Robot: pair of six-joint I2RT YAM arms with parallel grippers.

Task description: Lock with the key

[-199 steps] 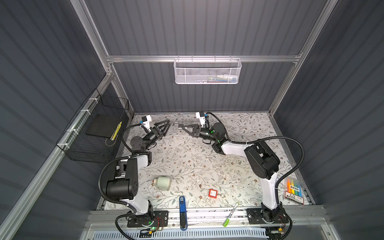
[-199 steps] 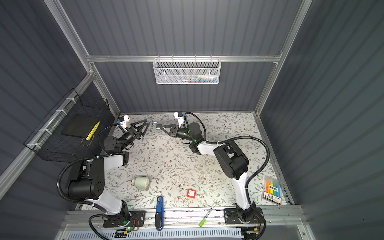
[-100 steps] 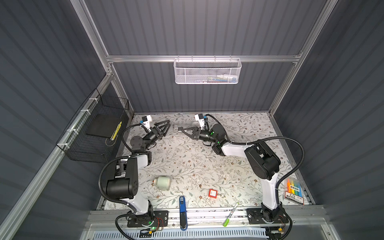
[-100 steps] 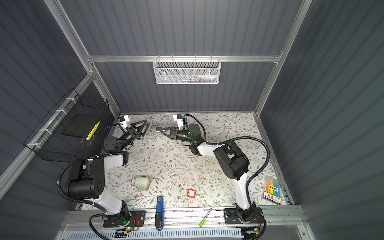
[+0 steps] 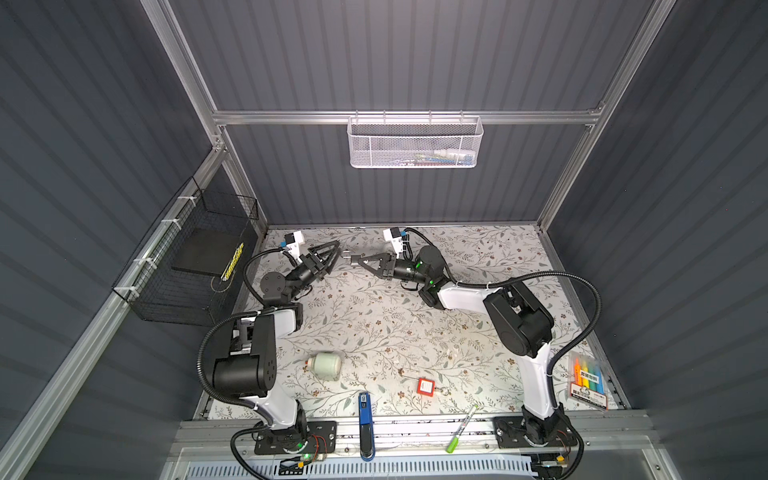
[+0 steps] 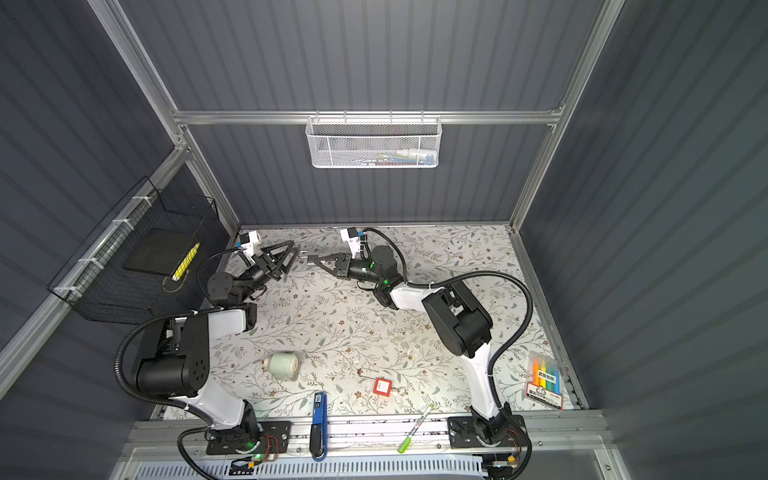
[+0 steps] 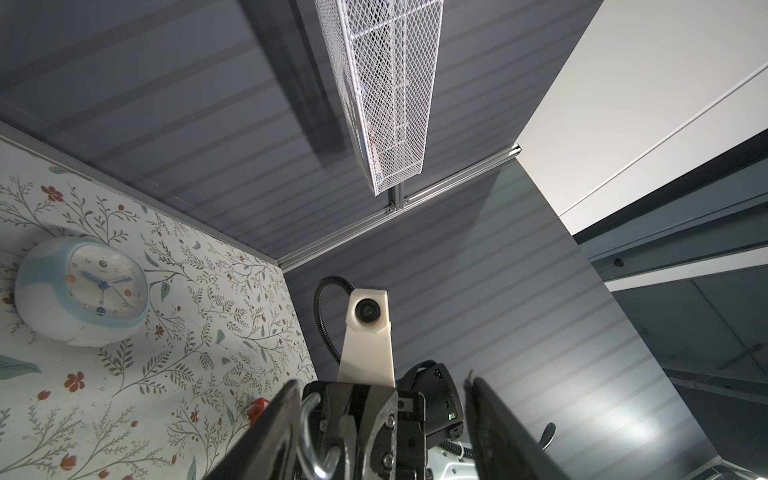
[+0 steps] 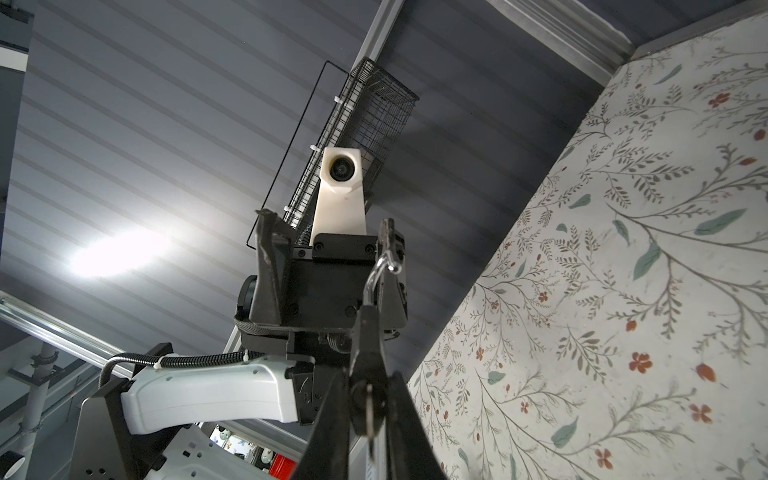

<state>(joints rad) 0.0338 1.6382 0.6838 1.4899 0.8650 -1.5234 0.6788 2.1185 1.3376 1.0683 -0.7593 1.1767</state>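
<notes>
My right pincer (image 5: 356, 260) had crept nearer my left pincer (image 5: 332, 257), clamped on the lock (image 8: 365, 353) above the table (image 5: 490, 266). Left jaws stood apart around its shackle (image 8: 374, 274). I judged the locking still undone.

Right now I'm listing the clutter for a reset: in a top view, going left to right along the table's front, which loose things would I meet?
Pale round clock → blue tool → red padlock → green marker → pack of highlighters.
</notes>
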